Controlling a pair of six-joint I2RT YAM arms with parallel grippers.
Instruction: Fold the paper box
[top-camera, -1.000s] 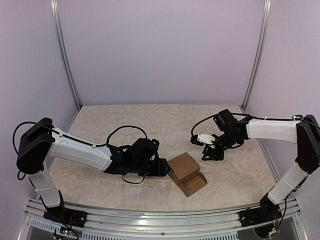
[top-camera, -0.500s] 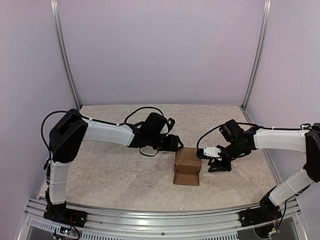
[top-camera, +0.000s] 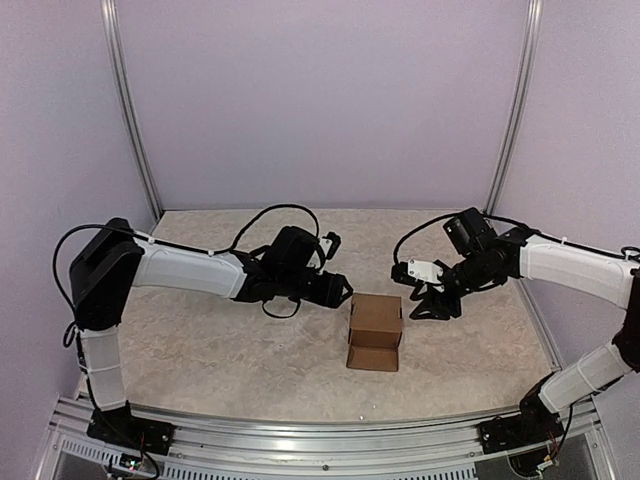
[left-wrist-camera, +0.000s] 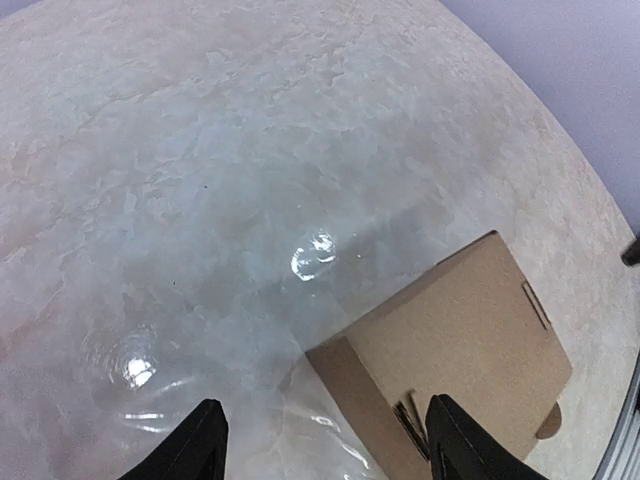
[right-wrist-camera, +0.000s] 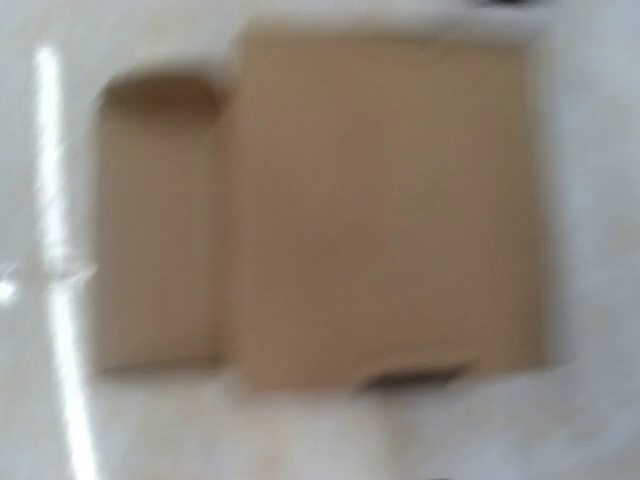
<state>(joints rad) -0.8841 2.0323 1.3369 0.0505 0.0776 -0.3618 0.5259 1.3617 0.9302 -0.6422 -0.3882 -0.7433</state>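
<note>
The left gripper, jaws apart and empty, hovers just beside the paper box. The right gripper flanks the other side; its jaws are apart, but I cannot tell their spread. The box rests on the table between them, with one flap lying open, probably so both can reach it for closing.

The paper box stands on the desk, a little right of the middle and towards the near edge. It is plain brown cardboard, folded up into a small squarish carton. Its broad top face is closed and level, with its edges roughly square to the desk's edge. A flap with rounded corners sticks out from its near side, lower than the top. A small notch shows on one edge of the top face.
</note>
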